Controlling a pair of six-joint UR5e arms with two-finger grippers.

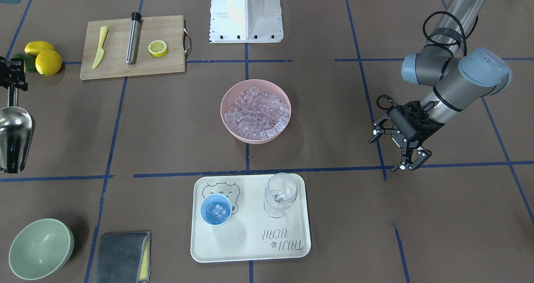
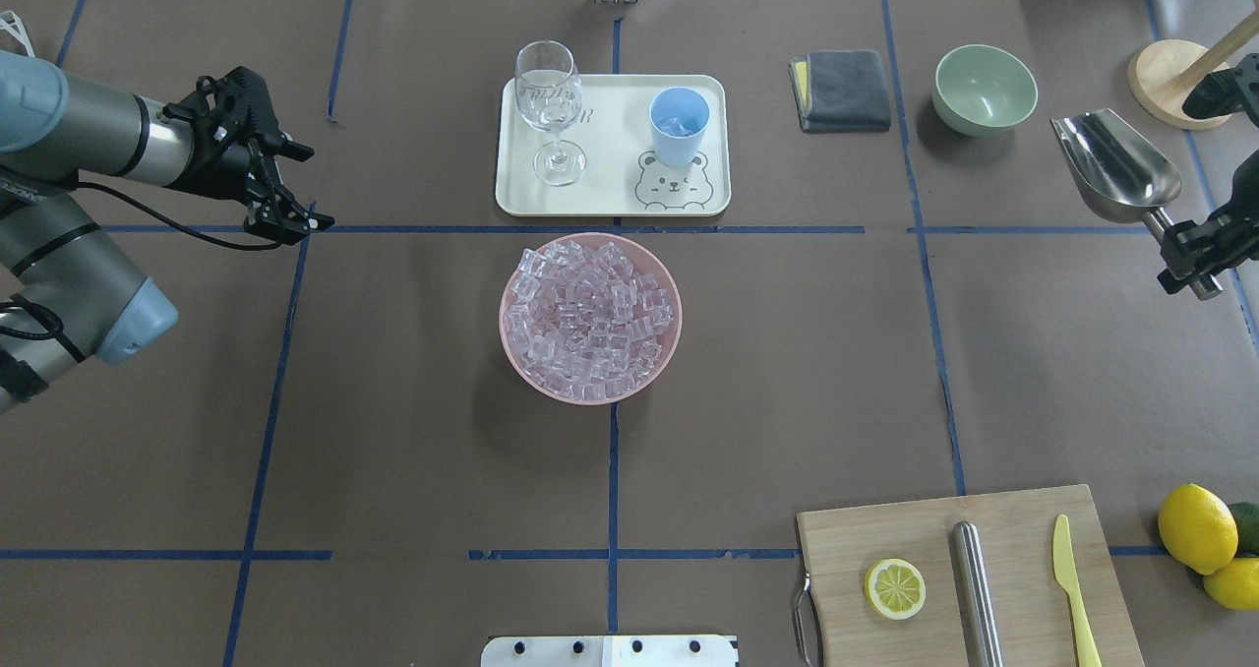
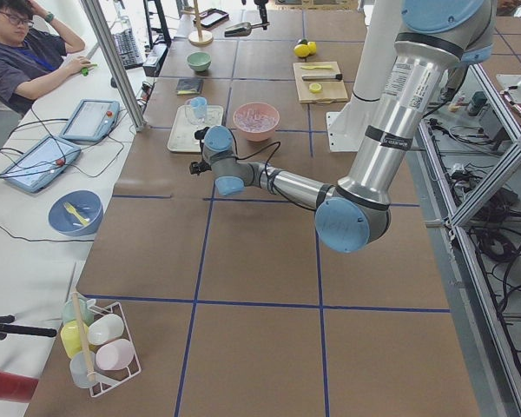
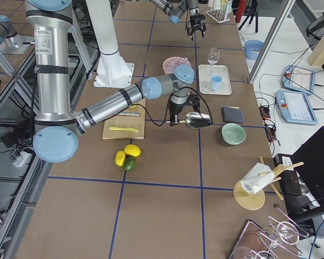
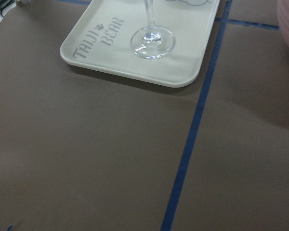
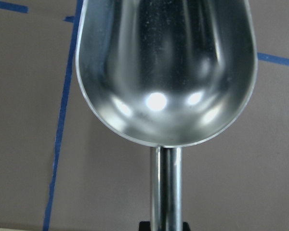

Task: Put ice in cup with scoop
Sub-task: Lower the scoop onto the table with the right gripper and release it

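Part of the job looks done: in the overhead view, with the pink bowl (image 2: 590, 397) as the dial's centre, the cup (image 2: 679, 126) stands at 12 to 1 o'clock on the tray (image 2: 610, 185) and holds a few cubes of ice (image 1: 219, 210), well short of its rim. Whether that is enough I cannot say; if more is wanted, another dip into the pink bowl is left, and it is heaped nearly full with cubes. The scoop (image 2: 1116, 170) is out at 2 o'clock near the table (image 2: 393, 451) edge, lifted, its trough shining and empty in the right wrist view. The right tool (image 2: 1188, 252) pinches the scoop's thin handle. The left tool (image 2: 313, 187) hangs at 10 o'clock, fingers spread, gripping nothing. The wine glass (image 2: 547, 87) on the tray's 9 o'clock side looks empty, as does the green bowl (image 2: 984, 87) at 2 o'clock.
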